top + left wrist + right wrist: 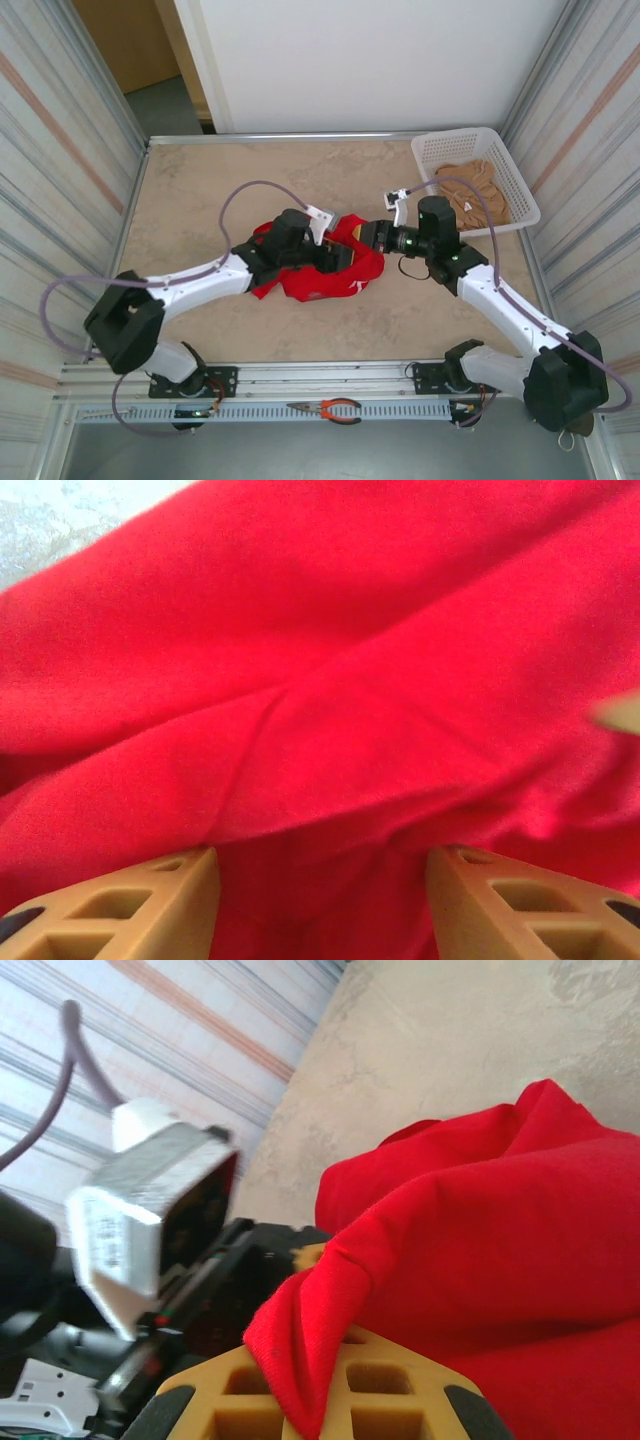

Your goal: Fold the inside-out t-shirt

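Note:
The inside-out t-shirt [310, 285] lies bunched in a bright red heap at mid-table. My left gripper [326, 256] reaches into the heap from the left. In the left wrist view its tan fingers [180, 890] stand well apart, open, with red cloth [320, 680] slack between and beyond them. My right gripper [362, 234] comes in from the right, close to the left one. In the right wrist view it [325, 1360] is shut on a fold of the shirt's edge [480, 1260], which is pinched between its two yellow fingers.
A white basket [470, 135] at the back right holds a tan-brown garment [478, 195]. Red-handled pliers [335, 409] lie on the front rail. Striped walls close in both sides. The left arm's wrist camera [150, 1220] is close to my right gripper.

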`<action>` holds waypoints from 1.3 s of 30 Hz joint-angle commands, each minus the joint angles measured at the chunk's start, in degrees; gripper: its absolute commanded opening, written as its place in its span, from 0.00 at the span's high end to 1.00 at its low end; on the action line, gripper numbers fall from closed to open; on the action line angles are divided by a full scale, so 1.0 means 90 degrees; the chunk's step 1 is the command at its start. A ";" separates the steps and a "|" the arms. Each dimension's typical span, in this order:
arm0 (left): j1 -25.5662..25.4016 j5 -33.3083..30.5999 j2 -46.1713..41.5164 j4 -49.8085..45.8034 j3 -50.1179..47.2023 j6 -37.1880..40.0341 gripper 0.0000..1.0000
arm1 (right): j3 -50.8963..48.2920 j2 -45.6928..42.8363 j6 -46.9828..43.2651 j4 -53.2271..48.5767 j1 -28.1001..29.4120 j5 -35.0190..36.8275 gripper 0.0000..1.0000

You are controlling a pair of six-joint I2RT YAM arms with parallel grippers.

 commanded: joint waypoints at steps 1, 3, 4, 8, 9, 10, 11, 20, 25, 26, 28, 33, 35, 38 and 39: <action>-0.0067 0.0129 0.0299 0.0350 0.0348 0.0163 0.43 | -0.0052 -0.0213 0.0130 -0.0145 -0.0070 0.0080 1.00; -0.0071 0.0188 0.0477 0.0408 0.0415 0.0129 0.46 | -0.0059 -0.0242 0.0132 -0.0175 -0.0096 0.0099 1.00; -0.0085 0.0251 0.0562 0.0500 0.0442 0.0077 0.51 | -0.0076 -0.0241 0.0140 -0.0176 -0.0112 0.0117 1.00; -0.0080 0.0519 0.0653 0.0709 0.0537 -0.0027 1.00 | -0.0229 -0.0252 0.0252 -0.0079 -0.0299 0.0171 1.00; -0.0069 0.0518 0.0573 0.0720 0.0532 -0.0037 1.00 | -0.0306 -0.0262 0.0332 0.0007 -0.0378 0.0163 1.00; -0.0060 0.0519 0.0433 0.0743 0.0497 -0.0043 1.00 | -0.0392 -0.0272 0.0423 0.0112 -0.0493 0.0154 1.00; -0.0030 0.0537 0.0282 0.0745 0.0479 -0.0067 1.00 | -0.0456 -0.0268 0.0518 0.0198 -0.0594 0.0156 1.00; 0.0369 0.1000 -0.1425 0.1521 0.0070 -0.0438 1.00 | -0.0458 0.0856 0.0714 0.0213 -0.1147 0.0976 0.99; 0.0702 0.1405 -0.1636 0.2086 -0.0122 -0.0875 1.00 | 0.0035 0.1078 0.0285 -0.0649 -0.1149 0.0821 0.32; 0.0727 0.1405 -0.1648 0.2030 -0.0130 -0.0842 1.00 | 0.0043 0.0825 0.0255 -0.0824 -0.1149 0.0852 0.32; 0.0752 0.1375 -0.1653 0.1923 -0.0159 -0.0776 1.00 | 0.0077 0.0081 0.0163 -0.1341 -0.1122 0.0962 0.32; 0.0735 0.1839 -0.1525 0.1954 -0.0318 -0.0820 0.64 | 0.0092 -0.1089 0.0056 -0.2172 -0.1053 0.1125 0.29; 0.0742 0.1728 -0.1540 0.1916 -0.0470 -0.0863 0.44 | 0.0049 -0.1219 0.0023 -0.2304 -0.1036 0.1164 0.29; 0.0737 0.1355 -0.1548 0.1549 -0.0613 -0.0777 0.38 | -0.0042 -0.1186 -0.0020 -0.2365 -0.0962 0.1271 0.30; 0.0719 0.1168 -0.1536 0.1340 -0.0630 -0.0685 0.38 | -0.0084 -0.1148 -0.0044 -0.2390 -0.0919 0.1359 0.30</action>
